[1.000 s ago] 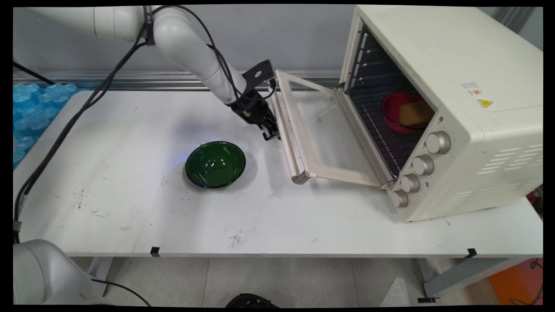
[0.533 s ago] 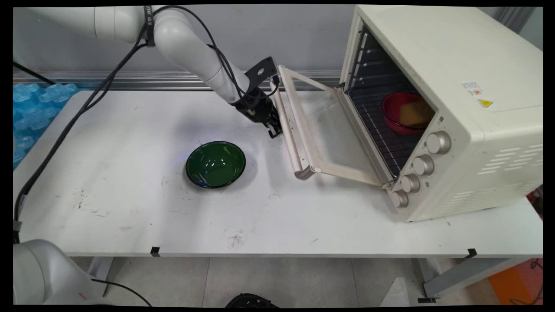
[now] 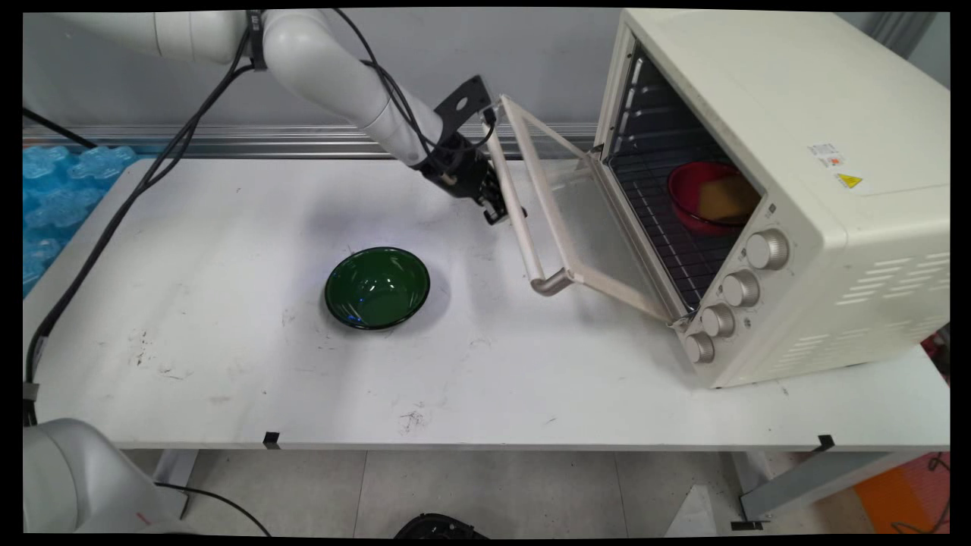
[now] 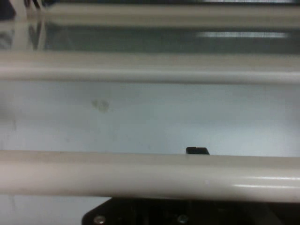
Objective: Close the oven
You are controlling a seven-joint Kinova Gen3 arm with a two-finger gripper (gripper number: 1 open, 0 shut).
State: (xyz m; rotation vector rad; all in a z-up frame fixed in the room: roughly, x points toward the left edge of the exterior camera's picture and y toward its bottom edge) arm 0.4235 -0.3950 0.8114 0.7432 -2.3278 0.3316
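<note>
A red bowl (image 3: 702,199) holding something yellowish sits on the rack inside the open oven (image 3: 774,189), an empty green bowl (image 3: 377,287) rests on the surface (image 3: 227,341), and the gripper (image 3: 497,214) is at the door handle (image 3: 527,243), its fingers shut.

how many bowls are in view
2: a green bowl on the table, left of the oven, and a red bowl on the rack inside the oven. The oven's wall may hide more.

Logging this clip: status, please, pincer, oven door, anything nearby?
Pincer at oven door's handle, fingers shut. Door half raised. Red bowl inside oven. Green bowl on table, apart.
</note>
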